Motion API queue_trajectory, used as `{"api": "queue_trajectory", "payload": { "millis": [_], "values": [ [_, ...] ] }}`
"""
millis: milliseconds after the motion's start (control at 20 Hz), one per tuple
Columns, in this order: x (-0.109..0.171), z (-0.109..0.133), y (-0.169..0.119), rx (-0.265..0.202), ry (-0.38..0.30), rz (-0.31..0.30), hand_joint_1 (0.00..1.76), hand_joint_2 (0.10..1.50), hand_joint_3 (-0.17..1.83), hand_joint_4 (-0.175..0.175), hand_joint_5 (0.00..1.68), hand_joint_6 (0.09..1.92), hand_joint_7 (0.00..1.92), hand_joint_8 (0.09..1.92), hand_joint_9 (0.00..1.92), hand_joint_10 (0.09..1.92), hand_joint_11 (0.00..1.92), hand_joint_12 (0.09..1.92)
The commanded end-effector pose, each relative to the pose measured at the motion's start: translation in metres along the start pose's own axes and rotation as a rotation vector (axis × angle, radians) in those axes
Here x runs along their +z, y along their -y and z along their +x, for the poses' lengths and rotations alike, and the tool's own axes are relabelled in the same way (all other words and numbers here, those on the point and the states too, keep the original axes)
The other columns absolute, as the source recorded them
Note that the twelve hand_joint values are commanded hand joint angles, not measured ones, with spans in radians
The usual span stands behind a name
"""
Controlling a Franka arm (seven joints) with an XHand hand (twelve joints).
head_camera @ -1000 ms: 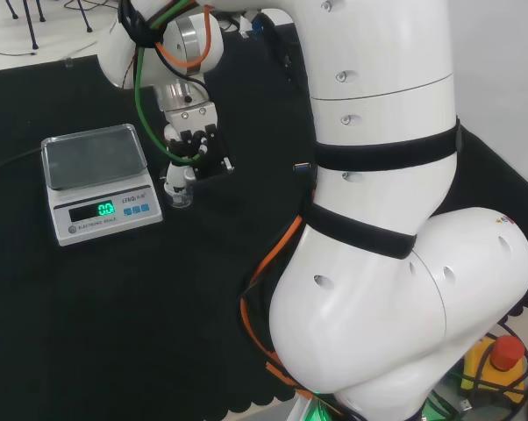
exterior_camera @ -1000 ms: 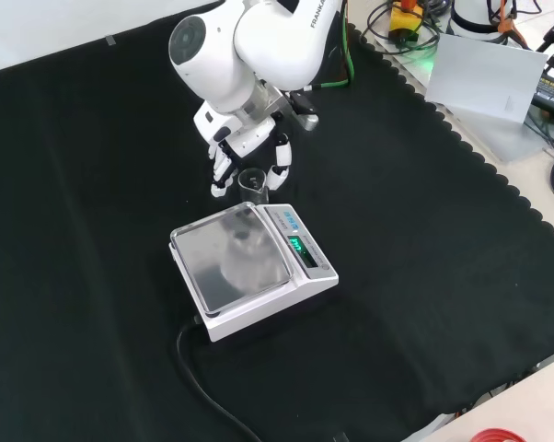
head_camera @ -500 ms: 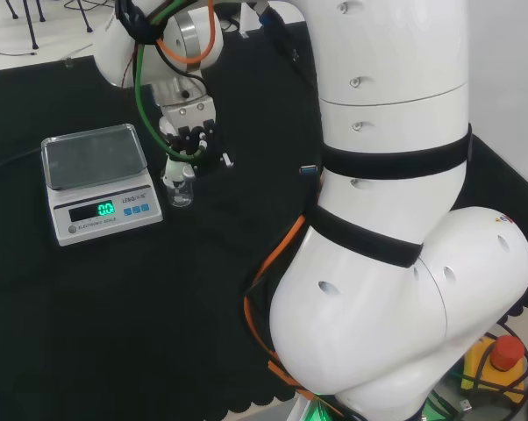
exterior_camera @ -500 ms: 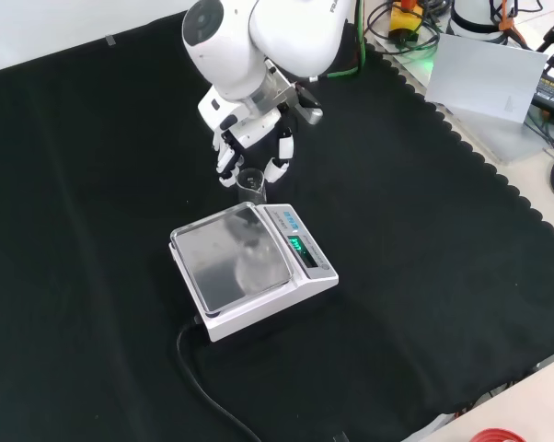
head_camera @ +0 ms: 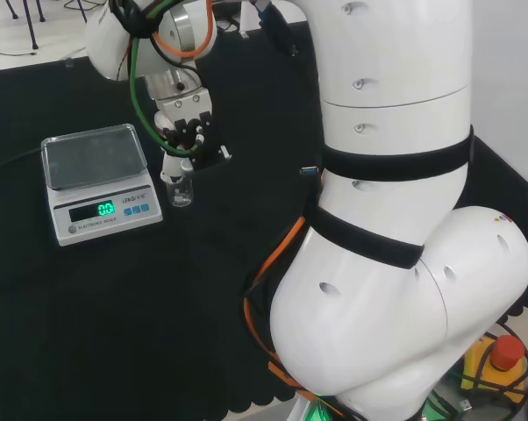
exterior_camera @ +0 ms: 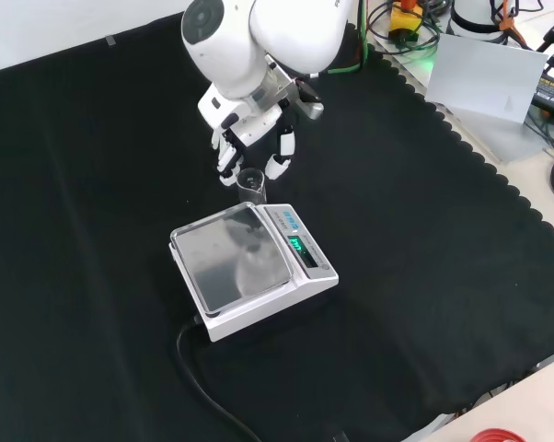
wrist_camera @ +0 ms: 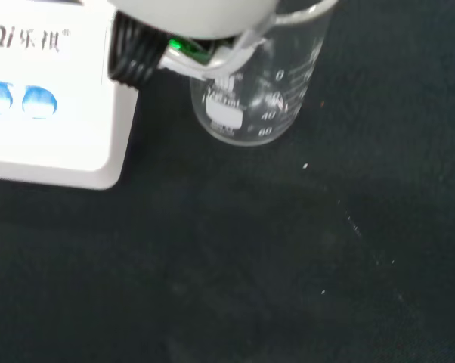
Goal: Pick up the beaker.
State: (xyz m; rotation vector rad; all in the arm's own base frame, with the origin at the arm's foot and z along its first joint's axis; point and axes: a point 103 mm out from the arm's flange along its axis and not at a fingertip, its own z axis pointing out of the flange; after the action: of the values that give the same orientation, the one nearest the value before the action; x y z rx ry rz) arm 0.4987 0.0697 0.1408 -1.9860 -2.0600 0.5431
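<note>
A small clear glass beaker [exterior_camera: 251, 184] with printed marks stands upright on the black cloth, just beyond the scale's display side in the front view. In the head view the beaker [head_camera: 181, 189] stands right of the scale. The black and white hand [exterior_camera: 250, 138] hovers just above it, open. Its fingers [exterior_camera: 226, 169] and thumb hang down on either side of the rim and hold nothing. The head view shows the hand [head_camera: 188, 140] directly over the beaker. In the wrist view the beaker [wrist_camera: 261, 91] is close, and a blurred white part of the hand covers part of its rim.
A white electronic scale [exterior_camera: 310, 276] with a steel pan and a lit green display sits next to the beaker; its cable [exterior_camera: 203, 387] trails toward the front edge. The scale [head_camera: 102, 210] is at the left in the head view. The arm's white links [head_camera: 387, 219] rise at the right.
The hand has lifted a little, so its fingertips now hang higher around the beaker's rim. The beaker and the scale have not moved.
</note>
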Motion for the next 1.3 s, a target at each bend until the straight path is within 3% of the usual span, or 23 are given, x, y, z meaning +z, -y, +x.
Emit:
{"api": "queue_trajectory", "payload": {
  "millis": [50,300,500,800,1000,1300],
  "values": [
    [0.01,0.004,-0.009,-0.028,-0.001,0.105,0.93,0.55,0.58,-0.064,0.23,0.66,0.43,0.8,0.62,0.81,0.4,1.38],
    [0.012,0.007,-0.013,-0.033,0.011,0.125,0.89,0.55,0.54,-0.062,0.21,0.59,0.36,0.8,0.54,0.83,0.32,1.4],
    [0.014,0.007,-0.012,-0.03,0.008,0.102,0.91,0.56,0.53,-0.061,0.23,0.58,0.38,0.8,0.56,0.83,0.34,1.39],
    [0.017,0.005,-0.013,-0.021,0.019,0.092,1.03,0.56,0.61,-0.061,0.34,0.63,0.57,0.76,0.77,0.75,0.63,1.29],
    [0.014,0.005,-0.012,-0.019,0.015,0.05,1.1,0.59,0.67,-0.065,0.57,0.82,0.75,0.75,0.97,0.69,0.86,1.16],
    [0.004,0.005,-0.007,-0.027,0.009,-0.004,1.11,0.63,0.68,-0.063,0.72,0.86,0.9,0.74,1.11,0.62,0.99,1.09]
  ]
}}
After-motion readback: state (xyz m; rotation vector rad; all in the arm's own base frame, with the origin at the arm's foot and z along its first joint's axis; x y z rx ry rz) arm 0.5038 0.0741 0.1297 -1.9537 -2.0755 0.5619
